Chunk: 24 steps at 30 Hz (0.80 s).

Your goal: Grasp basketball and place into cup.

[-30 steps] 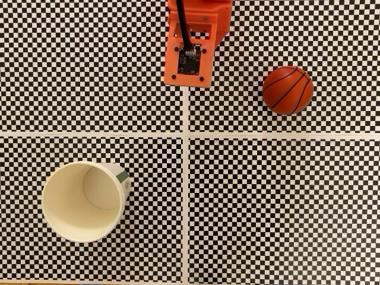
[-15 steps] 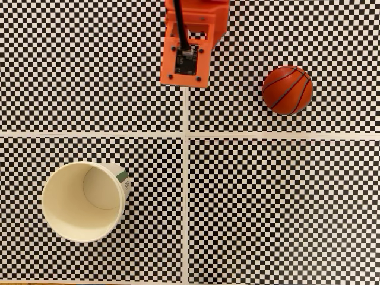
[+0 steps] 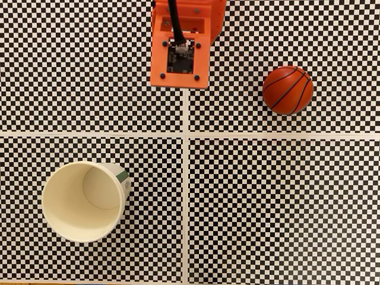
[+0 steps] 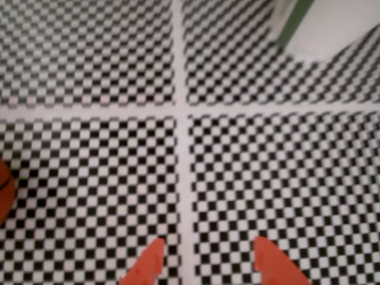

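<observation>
Orange basketball (image 3: 288,89) sits near the worktop's (image 3: 267,208) far right edge in our fixed view, the cup (image 3: 84,202) upright at its near left corner. From the wrist view we see the tool (image 4: 209,261) spread, holding nothing, above the worktop's white cross lines.

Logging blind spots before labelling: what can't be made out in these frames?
- Gripper: wrist view shows two tips apart; the bottom edge cuts the rest.
- Basketball: wrist view's left edge leaves a sliver.
- Cup: wrist view blurred, top edge crops it; the green mark is unreadable.
- Arm: fixed view, top edge cuts it and its body hides the fingers.
</observation>
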Tool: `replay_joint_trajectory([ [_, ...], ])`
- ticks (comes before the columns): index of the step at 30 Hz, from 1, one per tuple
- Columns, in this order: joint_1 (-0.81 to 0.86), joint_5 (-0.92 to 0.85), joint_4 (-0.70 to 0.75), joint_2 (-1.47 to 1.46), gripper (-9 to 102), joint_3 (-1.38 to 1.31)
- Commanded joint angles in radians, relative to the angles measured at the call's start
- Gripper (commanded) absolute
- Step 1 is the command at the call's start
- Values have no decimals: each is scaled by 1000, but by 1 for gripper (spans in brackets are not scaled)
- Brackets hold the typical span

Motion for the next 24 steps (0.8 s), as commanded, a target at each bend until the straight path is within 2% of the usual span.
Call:
replay_joint_trajectory([
  [1,-23,12,28,-152,22,-272],
  [10,-133,81,227,-518,38,-729],
  [15,-215,147,397,-706,43,-966],
  [21,-316,137,442,-756,58,-1032],
  [24,-348,132,483,-808,59,-1086],
])
